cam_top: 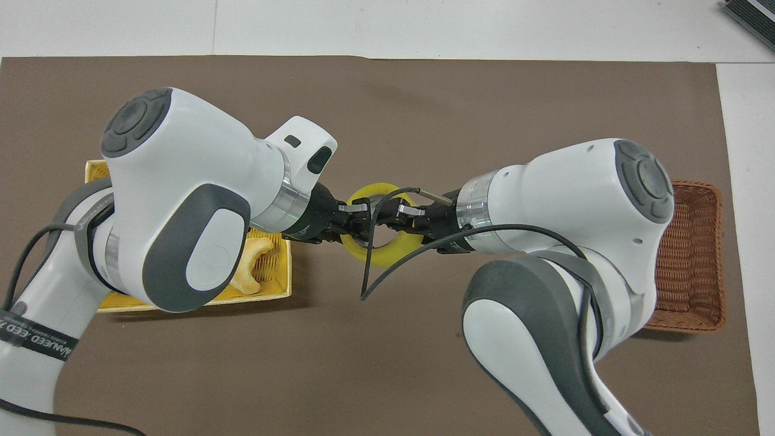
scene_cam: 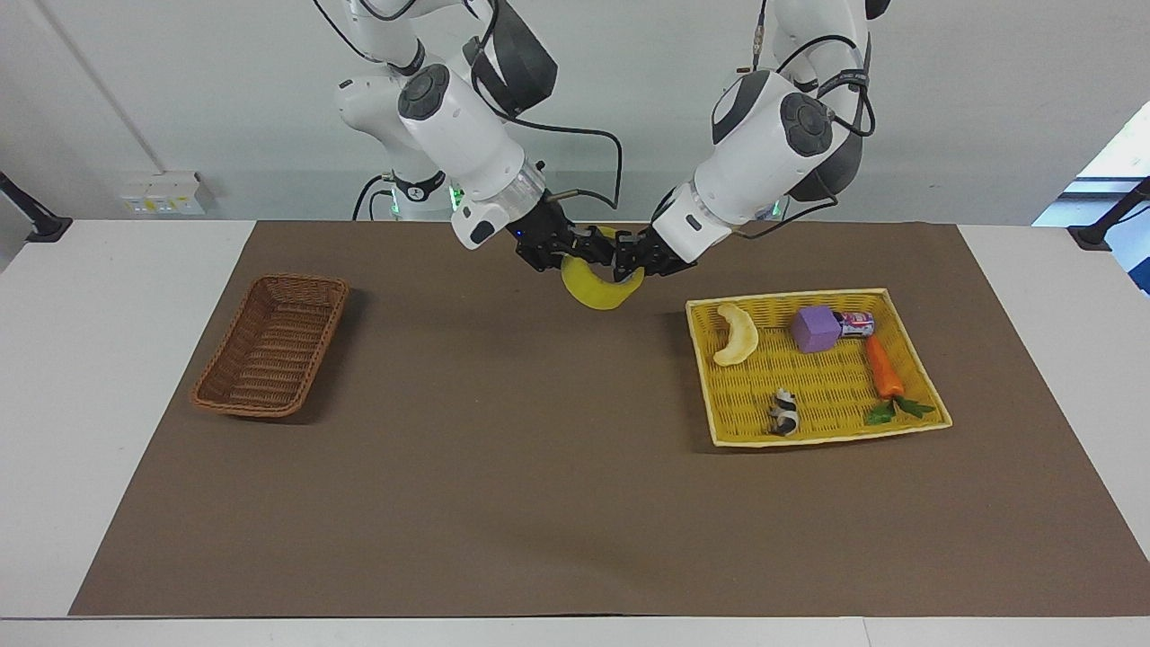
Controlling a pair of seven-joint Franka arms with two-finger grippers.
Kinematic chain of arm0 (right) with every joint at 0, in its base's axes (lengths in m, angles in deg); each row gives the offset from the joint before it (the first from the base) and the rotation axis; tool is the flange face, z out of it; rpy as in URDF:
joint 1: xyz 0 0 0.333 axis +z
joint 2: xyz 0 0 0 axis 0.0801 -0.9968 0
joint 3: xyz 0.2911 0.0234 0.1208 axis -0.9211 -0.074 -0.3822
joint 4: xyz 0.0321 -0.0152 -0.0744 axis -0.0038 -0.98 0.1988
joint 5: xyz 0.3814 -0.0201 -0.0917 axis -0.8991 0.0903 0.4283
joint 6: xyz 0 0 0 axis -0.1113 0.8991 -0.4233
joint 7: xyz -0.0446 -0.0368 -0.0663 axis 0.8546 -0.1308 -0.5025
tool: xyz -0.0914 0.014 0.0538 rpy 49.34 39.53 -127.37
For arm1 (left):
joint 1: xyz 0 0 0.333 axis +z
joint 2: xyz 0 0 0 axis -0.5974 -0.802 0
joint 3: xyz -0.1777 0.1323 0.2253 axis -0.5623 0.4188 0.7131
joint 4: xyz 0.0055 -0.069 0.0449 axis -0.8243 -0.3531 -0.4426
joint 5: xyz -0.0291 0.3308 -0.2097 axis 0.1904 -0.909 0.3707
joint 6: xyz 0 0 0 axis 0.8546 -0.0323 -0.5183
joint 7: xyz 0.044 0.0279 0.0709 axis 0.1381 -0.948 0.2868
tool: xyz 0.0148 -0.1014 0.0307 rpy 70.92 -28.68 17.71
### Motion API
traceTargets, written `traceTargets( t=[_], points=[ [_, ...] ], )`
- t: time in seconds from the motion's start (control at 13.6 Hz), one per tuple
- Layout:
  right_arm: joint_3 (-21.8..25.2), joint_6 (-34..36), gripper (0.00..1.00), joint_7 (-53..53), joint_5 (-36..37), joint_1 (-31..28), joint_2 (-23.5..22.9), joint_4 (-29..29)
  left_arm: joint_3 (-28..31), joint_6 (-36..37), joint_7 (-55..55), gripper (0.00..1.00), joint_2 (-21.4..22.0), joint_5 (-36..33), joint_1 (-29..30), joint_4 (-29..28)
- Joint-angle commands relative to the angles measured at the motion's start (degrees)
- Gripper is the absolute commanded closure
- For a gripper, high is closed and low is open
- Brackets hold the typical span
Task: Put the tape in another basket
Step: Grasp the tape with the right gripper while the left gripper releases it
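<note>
The yellow tape [scene_cam: 597,289] hangs in the air over the brown mat, between the two baskets, on the side nearer to the robots. My right gripper [scene_cam: 584,252] is shut on one side of its ring, and in the overhead view it [cam_top: 402,218] reaches in from the wicker basket's end. My left gripper [scene_cam: 629,261] is at the ring's other side, toward the yellow tray; from above it [cam_top: 357,221] straddles the tape [cam_top: 381,257] rim. The brown wicker basket [scene_cam: 269,346] stands at the right arm's end of the table.
A flat yellow woven tray [scene_cam: 809,296] at the left arm's end holds a pale banana shape [scene_cam: 737,334], a purple cube [scene_cam: 816,328], a small can [scene_cam: 856,323], a carrot [scene_cam: 883,367] and a black-and-white figure [scene_cam: 784,412].
</note>
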Motion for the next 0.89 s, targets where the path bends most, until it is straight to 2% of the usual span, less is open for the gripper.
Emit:
traceTargets(
  t=[0.0,0.44,0.81],
  points=[
    [0.0,2.0,1.00,0.2,-1.9,-1.2,1.5,-0.4,0.8,-0.7,0.2,0.00,2.0,0.7,-0.8,-1.0],
    [0.3,5.1,1.00,1.3,-0.9,-3.0,2.1,0.6,1.4,0.7,-0.4,0.00,4.0,-0.1,2.3,-0.6],
    [0.4,12.2,1.00,5.6,-0.6,-9.1,3.4,3.4,1.4,4.8,-0.1,0.00,3.9,-7.8,7.2,0.0]
  ],
)
